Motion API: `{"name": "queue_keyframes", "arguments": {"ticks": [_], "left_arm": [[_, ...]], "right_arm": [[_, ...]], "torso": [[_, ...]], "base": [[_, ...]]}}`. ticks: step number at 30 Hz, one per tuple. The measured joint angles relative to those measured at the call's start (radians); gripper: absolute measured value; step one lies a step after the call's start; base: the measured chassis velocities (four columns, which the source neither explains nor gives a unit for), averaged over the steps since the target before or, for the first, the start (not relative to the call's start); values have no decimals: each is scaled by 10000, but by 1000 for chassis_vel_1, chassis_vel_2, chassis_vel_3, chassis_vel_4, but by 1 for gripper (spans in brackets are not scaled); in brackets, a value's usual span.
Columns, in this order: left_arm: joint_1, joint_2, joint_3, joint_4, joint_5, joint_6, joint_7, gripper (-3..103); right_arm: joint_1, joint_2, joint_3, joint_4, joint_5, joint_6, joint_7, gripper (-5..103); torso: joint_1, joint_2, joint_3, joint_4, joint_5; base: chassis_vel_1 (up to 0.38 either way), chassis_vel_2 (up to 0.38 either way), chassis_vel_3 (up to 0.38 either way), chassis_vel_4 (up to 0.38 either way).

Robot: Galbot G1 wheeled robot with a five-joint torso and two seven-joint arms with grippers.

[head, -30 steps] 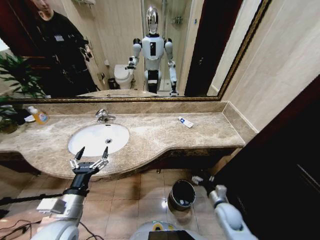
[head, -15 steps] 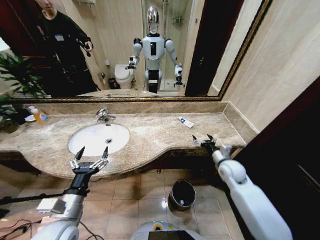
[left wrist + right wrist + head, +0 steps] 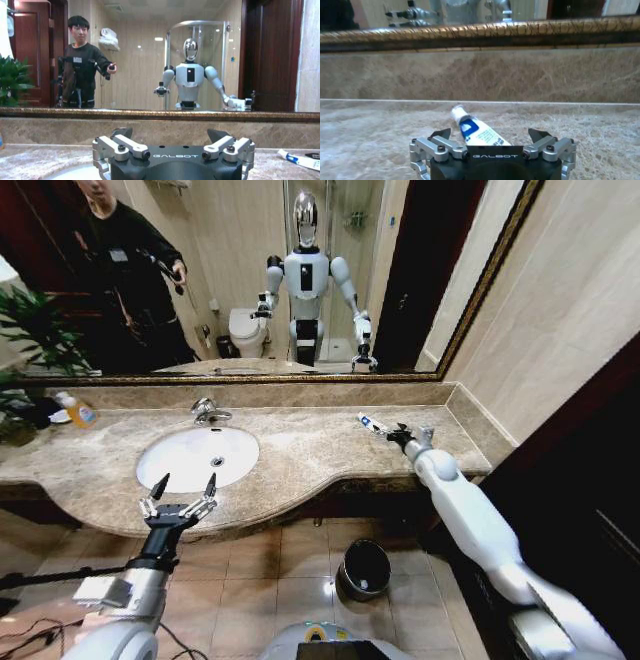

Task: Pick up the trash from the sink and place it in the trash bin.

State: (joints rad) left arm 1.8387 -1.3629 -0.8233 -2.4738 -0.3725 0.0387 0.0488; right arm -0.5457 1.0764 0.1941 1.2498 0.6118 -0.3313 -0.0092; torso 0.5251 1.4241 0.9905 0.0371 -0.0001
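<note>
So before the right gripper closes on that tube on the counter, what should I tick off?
1. Right gripper open: ok.
2. White tube with blue marks lies between its fingers: ok in the right wrist view.
3. Tube free of clutter on the marble countertop: ok.
4. Fingers low enough to pinch the tube: cannot tell.
5. Left gripper open, parked at the sink's front edge, out of the way: ok.
6. Trash bin on the floor below the counter, mouth unobstructed: ok.

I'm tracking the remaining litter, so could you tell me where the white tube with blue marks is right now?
The tube lies on the countertop right of the sink, near the back wall, directly in front of the open right gripper.
</note>
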Motion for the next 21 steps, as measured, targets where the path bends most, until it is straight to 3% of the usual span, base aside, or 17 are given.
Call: {"name": "queue_keyframes", "arguments": {"ticks": [10, 12, 21], "left_arm": [[0, 0, 0, 0, 0, 0, 0, 100], [-1, 0, 0, 0, 0, 0, 0, 100], [0, 0, 0, 0, 0, 0, 0, 100]], "right_arm": [[232, 60, -66, -950, 52, 67, -167, 102], [186, 61, -63, -931, 72, 67, -167, 99], [-62, 143, -33, -485, 66, 68, 39, 62]], "torso": [[-1, 0, -1, -3, -1], [-1, 0, -1, -3, 1], [-1, 1, -1, -3, 0]], "base": [[0, 0, 0, 0], [0, 0, 0, 0], [0, 0, 0, 0]]}}
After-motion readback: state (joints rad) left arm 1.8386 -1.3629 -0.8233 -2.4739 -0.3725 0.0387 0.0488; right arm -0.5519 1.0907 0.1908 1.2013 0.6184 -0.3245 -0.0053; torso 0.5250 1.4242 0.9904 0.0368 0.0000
